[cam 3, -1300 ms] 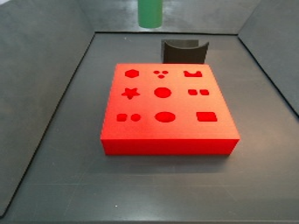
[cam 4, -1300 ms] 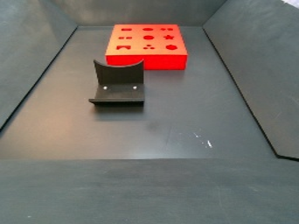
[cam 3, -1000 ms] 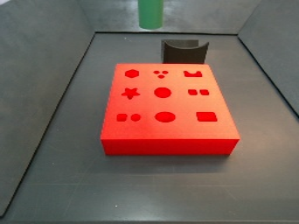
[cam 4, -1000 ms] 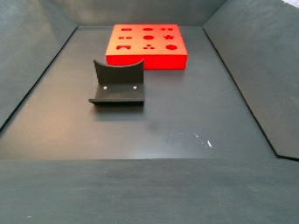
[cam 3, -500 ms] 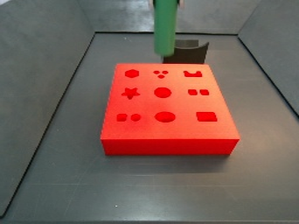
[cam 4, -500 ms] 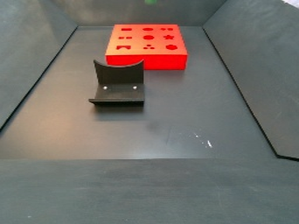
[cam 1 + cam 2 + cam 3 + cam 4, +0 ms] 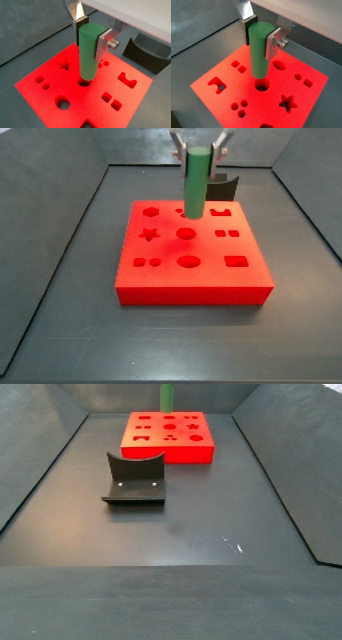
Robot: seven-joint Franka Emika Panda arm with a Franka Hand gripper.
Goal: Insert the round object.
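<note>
My gripper (image 7: 198, 146) is shut on the round object, a matte green cylinder peg (image 7: 195, 183), and holds it upright above the red block (image 7: 194, 253). In both wrist views the silver fingers (image 7: 104, 44) (image 7: 274, 42) clamp the peg's upper end (image 7: 88, 55) (image 7: 259, 50). Its lower end hangs just over a round hole (image 7: 262, 87) near the block's middle, a little above the surface. The block's top has several shaped holes. In a side view only the peg (image 7: 166, 396) shows over the block (image 7: 168, 444); the gripper is out of that frame.
The dark fixture (image 7: 221, 186) (image 7: 134, 479) stands on the grey floor apart from the block; it also shows in a wrist view (image 7: 150, 52). Grey walls enclose the floor (image 7: 201, 534).
The gripper has come down and moved over the block with the peg in it; the peg now hangs over the block's middle and the fingers show in the side view.
</note>
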